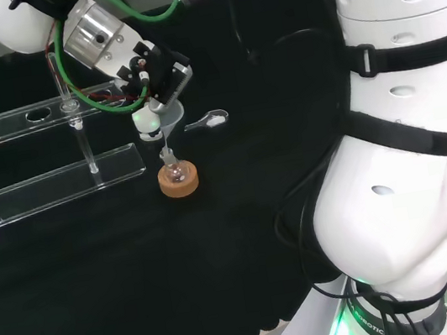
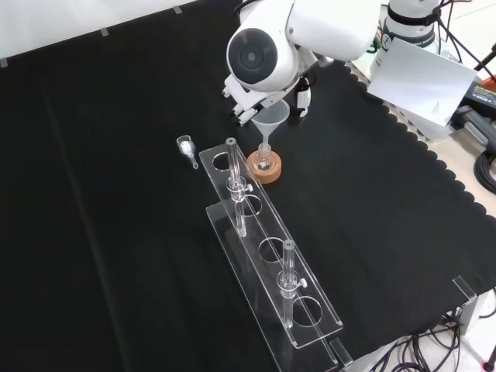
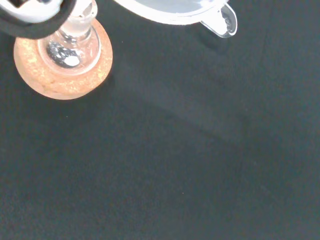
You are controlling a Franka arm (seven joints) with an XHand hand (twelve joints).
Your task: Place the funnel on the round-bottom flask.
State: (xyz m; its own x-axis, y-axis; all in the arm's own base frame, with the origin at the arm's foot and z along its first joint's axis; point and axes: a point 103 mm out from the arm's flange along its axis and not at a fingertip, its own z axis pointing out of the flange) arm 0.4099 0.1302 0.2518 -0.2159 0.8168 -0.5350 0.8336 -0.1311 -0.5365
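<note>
hand [image 1: 155, 69]: curled round the funnel [image 2: 273, 118] rim, stem aimed down.
flask [image 2: 265, 160]: upright in cork ring [image 2: 265, 169], which cradles its round bottom.

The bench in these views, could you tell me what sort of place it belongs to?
Most likely a chemistry lab bench set up for robot trials: a small round-bottom flask on a cork ring, a clear funnel in the hand, and an acrylic test-tube rack.

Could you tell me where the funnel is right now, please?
In the front view the funnel sits under the hand, its stem pointing down into the flask on the cork ring, just right of the clear rack's far end.
</note>
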